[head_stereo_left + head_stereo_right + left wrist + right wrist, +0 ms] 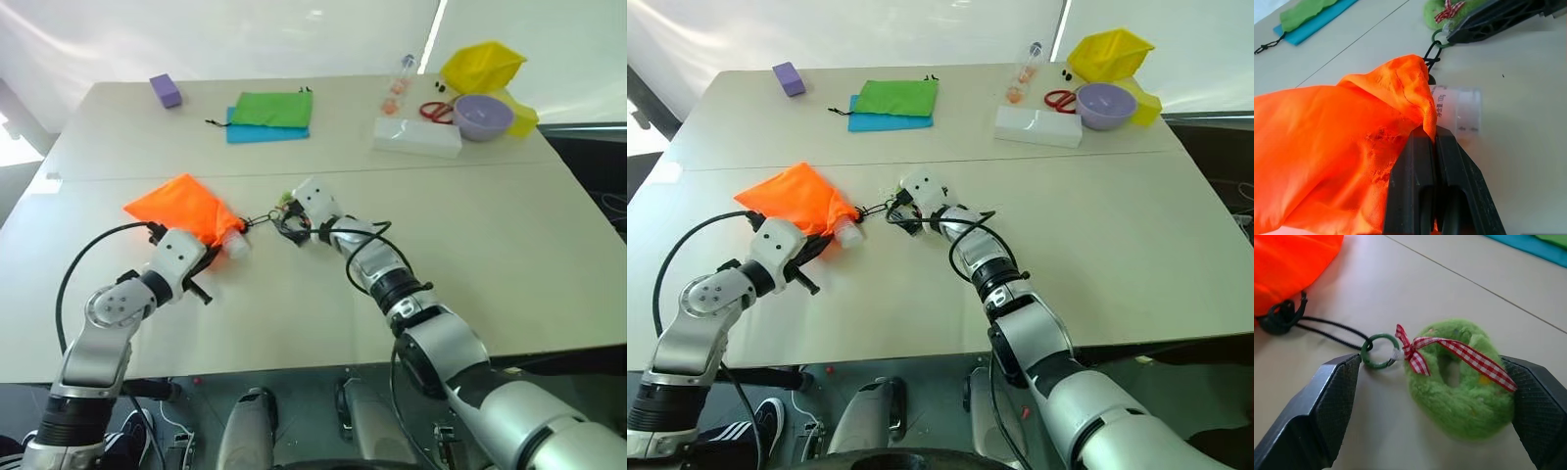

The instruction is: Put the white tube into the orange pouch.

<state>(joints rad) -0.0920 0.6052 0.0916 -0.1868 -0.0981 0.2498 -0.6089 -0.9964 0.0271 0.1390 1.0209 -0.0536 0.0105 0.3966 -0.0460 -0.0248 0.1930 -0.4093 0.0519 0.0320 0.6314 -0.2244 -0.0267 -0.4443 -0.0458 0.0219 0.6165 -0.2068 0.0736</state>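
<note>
Worktop point(294, 323): pale beige, with a seam line running across its middle; white fabric hangs behind it.
Purple block point(166, 90): far left corner.
Left end effector point(1434, 147): fingers pinched together on the edge of the orange pouch point(181, 209) near its mouth.
White tube point(235, 245): lying at the pouch mouth, part under the orange fabric, capped end sticking out.
Green pouch point(272, 108): flat on a blue pouch point(265, 133), far centre.
Black cord point(1327, 330): runs from the orange pouch to a green ring point(1380, 351) tied to a fuzzy green toggle point(1464, 387) with a red checked ribbon.
Right end effector point(1435, 396): fingers spread wide, one either side of the toggle, gripping nothing.
Far right: clear bottle point(400, 83), white box point(416, 137), red scissors point(436, 111), purple bowl point(482, 116), yellow bin point(482, 67).
</note>
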